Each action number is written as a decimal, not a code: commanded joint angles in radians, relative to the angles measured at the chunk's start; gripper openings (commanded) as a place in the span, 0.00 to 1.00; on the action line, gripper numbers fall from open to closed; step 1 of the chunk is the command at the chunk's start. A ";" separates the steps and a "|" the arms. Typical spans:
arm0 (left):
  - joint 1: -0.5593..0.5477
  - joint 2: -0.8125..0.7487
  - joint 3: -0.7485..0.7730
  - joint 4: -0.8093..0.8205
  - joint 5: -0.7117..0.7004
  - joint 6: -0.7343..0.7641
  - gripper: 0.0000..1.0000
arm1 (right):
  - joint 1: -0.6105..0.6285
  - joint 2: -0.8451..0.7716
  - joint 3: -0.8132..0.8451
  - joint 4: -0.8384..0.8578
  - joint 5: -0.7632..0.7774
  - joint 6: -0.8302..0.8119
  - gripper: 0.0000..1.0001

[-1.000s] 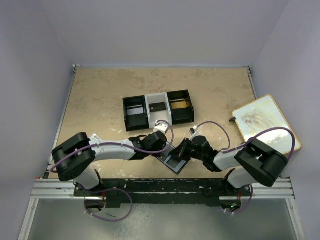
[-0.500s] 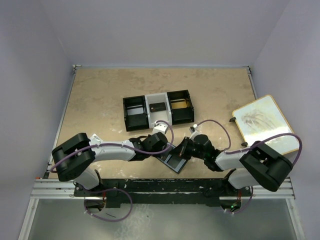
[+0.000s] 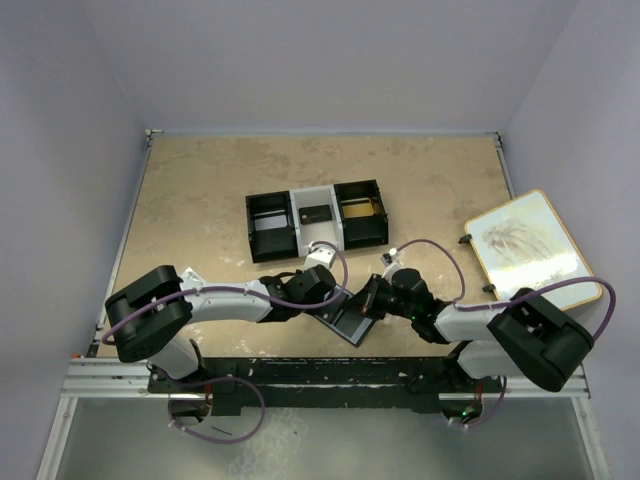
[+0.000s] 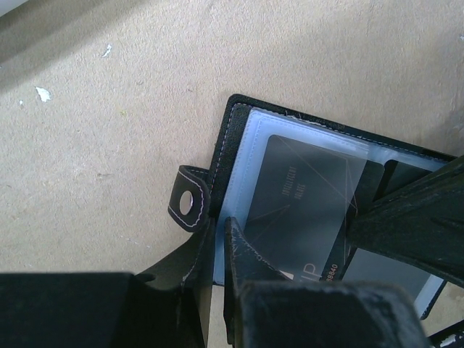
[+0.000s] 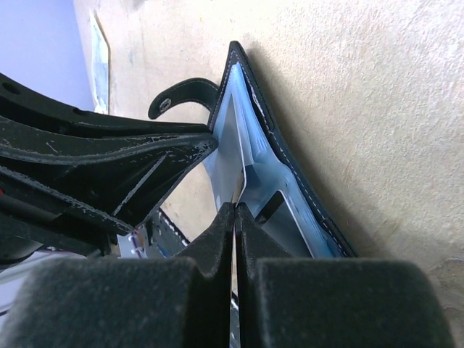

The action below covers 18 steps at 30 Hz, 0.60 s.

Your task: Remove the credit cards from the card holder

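Card holder open at the near edge, both arms on it

You have the card holder (image 3: 350, 322) lying spread open on the counter (image 3: 200, 190), close to the near edge and between the two arms. Your left fingers (image 4: 232, 243) are pinched on its black stitched cover, just beside the snap strap (image 4: 190, 201) that sticks out sideways. Your right fingers (image 5: 226, 225) are clenched tight, tips pressed together at the edge of a pale-blue sleeve (image 5: 230, 156) that stands up from the open cover. Whether a card is caught between them, you cannot tell from these views. One dark credit card (image 4: 304, 192) sits inside the clear sleeve, seen through the plastic from the left wrist. Farther back, well apart from the arms, stands a black-and-white tray (image 3: 297, 222) of three compartments, with a dark flat piece in the middle one and something gold-tan in the right one. A pale board (image 3: 530, 245) lies at the right side.
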 commanded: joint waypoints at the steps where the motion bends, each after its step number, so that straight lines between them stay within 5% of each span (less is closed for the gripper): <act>1: -0.009 0.024 -0.002 -0.035 0.019 -0.014 0.06 | -0.009 -0.026 -0.005 0.006 0.006 -0.015 0.00; 18: -0.011 -0.106 0.025 0.005 0.064 -0.028 0.16 | -0.010 0.004 0.002 -0.031 0.051 -0.016 0.00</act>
